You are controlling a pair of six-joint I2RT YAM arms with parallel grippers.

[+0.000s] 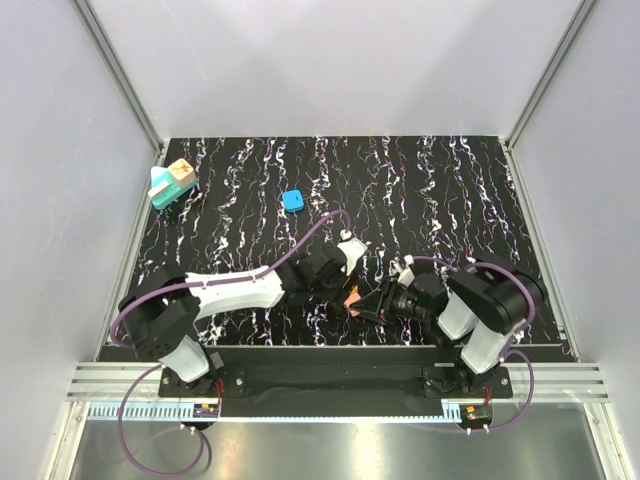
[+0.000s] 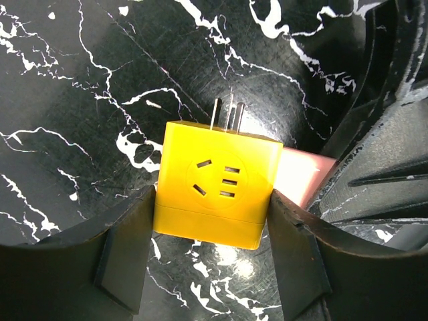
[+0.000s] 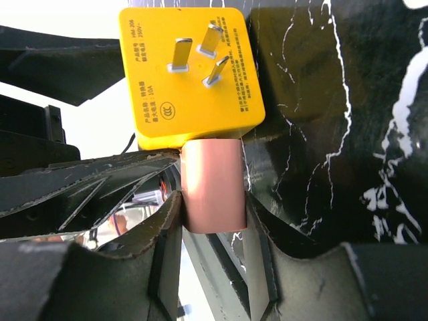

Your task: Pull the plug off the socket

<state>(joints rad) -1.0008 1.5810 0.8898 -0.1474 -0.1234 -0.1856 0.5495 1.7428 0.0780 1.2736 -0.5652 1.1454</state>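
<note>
L gripper [image 2: 210, 231] pinches yellow cube [image 2: 217, 190], R gripper [image 3: 214, 214] pinches salmon block [image 3: 212, 184] (blocks touching), near edge; tan block sits on teal block, far-left corner.

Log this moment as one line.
left gripper: shut on yellow cube-shaped plastic adapter | right gripper: shut on salmon-pink block joined to adapter | tan block on teal block: far-left corner, unheld

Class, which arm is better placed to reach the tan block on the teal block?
Left, probably: both blocks sit far left, on its side, though the left gripper holds a yellow cube.
</note>
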